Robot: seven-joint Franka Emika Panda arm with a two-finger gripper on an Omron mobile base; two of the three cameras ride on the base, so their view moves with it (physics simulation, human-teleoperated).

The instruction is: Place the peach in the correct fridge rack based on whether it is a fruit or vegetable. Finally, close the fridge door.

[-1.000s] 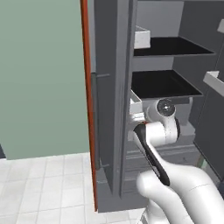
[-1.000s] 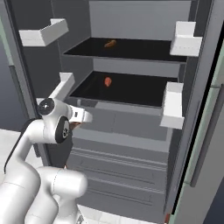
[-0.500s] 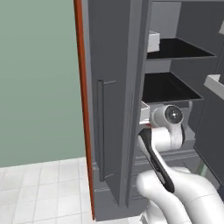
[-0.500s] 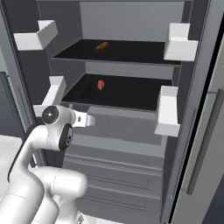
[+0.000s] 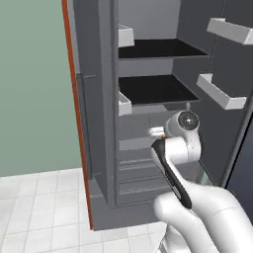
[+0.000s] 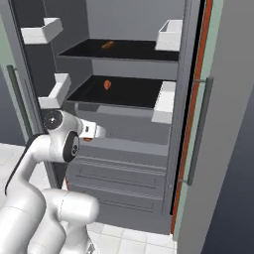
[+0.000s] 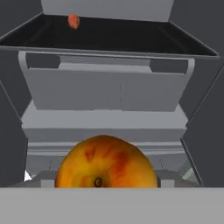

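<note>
Left edge of the left base view: pale green wall and white tiled floor (image 5: pixel 34 207); next to these, an orange-red edge strip along the grey fridge side; centre, open fridge interior with two black shelves, upper shelf (image 5: pixel 160 48) and lower fridge rack (image 5: pixel 158 89), each with a pale front strip; lower right of centre, white arm bent before the grey drawers (image 5: pixel 136 168), wrist toward the drawer fronts; far right, fridge door (image 5: pixel 232 64) swung open, white bins (image 5: pixel 220 91) on its inner face. Right base view, left to right: open left door with white bins at upper left; white arm at lower left, gripper (image 6: pixel 91 133) level with the strip under the lower rack, a sliver of orange at its tip, just before the drawers; centre, a small orange-red item (image 6: pixel 107 85) lying on the lower rack and another small orange item (image 6: pixel 106 45) on the upper shelf; right, second door ajar with a long vertical bar handle (image 6: pixel 198 131). Hand view: bottom centre, the peach (image 7: pixel 106 164), round, orange-yellow with red streaks and a dark stem dimple facing the camera, carried at the gripper, below the rack and in front of the drawer fronts; fingers hidden beside the fruit, apparently closed on its sides at a middling width; upper left, the small orange-red item far back on the black rack.
</note>
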